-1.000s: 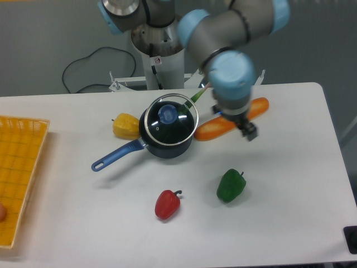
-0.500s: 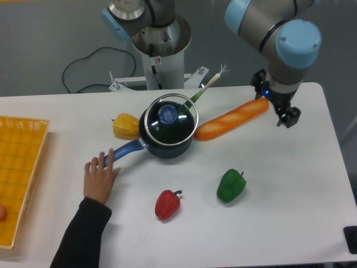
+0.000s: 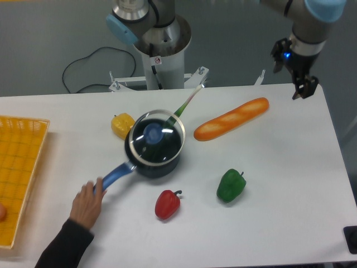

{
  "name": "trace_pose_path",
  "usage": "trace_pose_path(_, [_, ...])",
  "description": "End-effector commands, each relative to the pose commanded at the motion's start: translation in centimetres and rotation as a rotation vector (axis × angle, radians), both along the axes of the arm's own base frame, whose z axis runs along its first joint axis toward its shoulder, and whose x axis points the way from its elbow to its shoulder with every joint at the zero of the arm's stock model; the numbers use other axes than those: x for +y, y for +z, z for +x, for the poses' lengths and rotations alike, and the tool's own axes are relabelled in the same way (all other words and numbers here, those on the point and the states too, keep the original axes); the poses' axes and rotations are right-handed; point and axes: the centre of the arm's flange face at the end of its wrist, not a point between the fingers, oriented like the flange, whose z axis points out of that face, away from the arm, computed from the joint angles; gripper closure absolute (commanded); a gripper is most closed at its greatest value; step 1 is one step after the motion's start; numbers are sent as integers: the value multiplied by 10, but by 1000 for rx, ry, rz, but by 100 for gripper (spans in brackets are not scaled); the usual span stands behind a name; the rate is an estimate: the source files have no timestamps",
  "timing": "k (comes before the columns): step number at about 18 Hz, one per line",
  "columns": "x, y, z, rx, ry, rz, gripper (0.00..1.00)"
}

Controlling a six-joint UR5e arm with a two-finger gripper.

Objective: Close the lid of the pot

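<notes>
Round glass lid [image 3: 155, 137] caps the dark, blue-handled pot [image 3: 150, 159].

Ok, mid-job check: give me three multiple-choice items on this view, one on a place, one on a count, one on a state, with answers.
1. Where is the pincer?
A. Over the pot
B. Near the table's far right corner, away from the pot
C. Over the yellow basket

2. How many peppers are on the table?
A. One
B. Three
C. Five

3. What is the state of the lid?
A. Sitting on the pot
B. Lying flat on the table
C. Held in the pincer

Answers: 1 B, it hangs beyond the baguette. 2 B, yellow pepper, red pepper and green pepper. 3 A, the glass disc covers the pot, whose handle a human hand holds.
</notes>
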Motion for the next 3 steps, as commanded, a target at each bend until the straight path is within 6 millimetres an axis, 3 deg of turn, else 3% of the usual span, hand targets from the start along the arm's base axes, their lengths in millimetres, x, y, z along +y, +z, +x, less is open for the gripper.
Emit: trace_pose_path(3, [9, 1, 4, 5, -6, 1, 0])
